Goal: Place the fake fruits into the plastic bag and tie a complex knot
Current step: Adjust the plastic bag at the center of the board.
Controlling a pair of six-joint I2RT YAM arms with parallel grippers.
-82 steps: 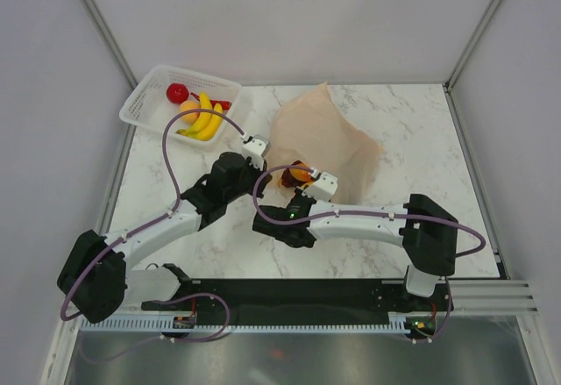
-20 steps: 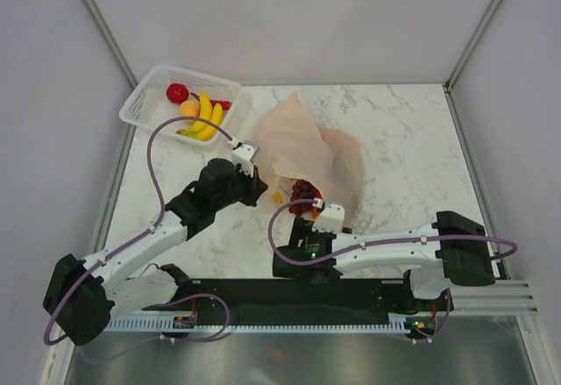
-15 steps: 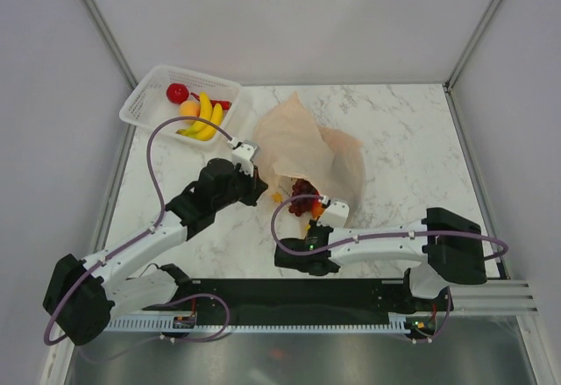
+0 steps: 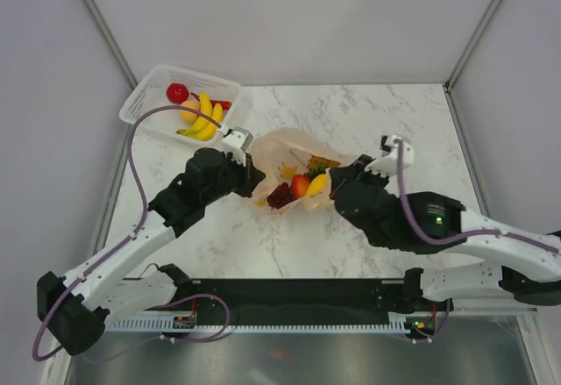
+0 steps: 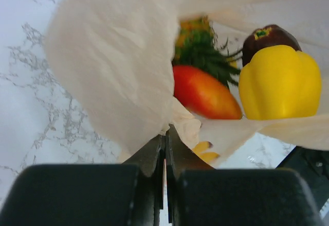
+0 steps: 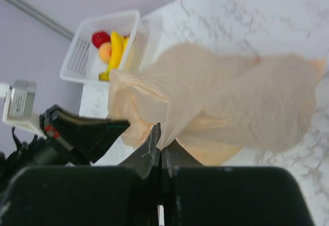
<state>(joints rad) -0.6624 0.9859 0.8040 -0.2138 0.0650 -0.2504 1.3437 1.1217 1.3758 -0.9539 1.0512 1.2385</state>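
Observation:
The peach plastic bag [image 4: 302,153] lies mid-table with its mouth spread toward the arms. Inside show dark grapes [image 4: 280,196], a red-orange fruit [image 4: 301,183], a yellow fruit [image 4: 317,183] and the pineapple [image 4: 321,163]. My left gripper [image 4: 250,174] is shut on the bag's left rim, and my right gripper [image 4: 339,179] is shut on its right rim. The left wrist view shows film [image 5: 113,66] pinched at the gripper [image 5: 166,133], with the red-orange fruit [image 5: 205,93], yellow fruit [image 5: 280,82] and dark plum [image 5: 270,34] beyond. In the right wrist view the gripper [image 6: 161,143] pinches the bag [image 6: 221,102].
A white lattice basket [image 4: 149,96] at the back left holds a red apple [image 4: 178,93], bananas [image 4: 203,115], a peach [image 4: 188,109] and a red chili [image 4: 224,104]. The basket [image 6: 82,56] and the left gripper's black fingers [image 6: 87,131] also appear in the right wrist view.
My right arm swung from in front of the bag to its right side and shut on the rim. The bag's mouth now spreads wide between both grippers, showing more fruit.

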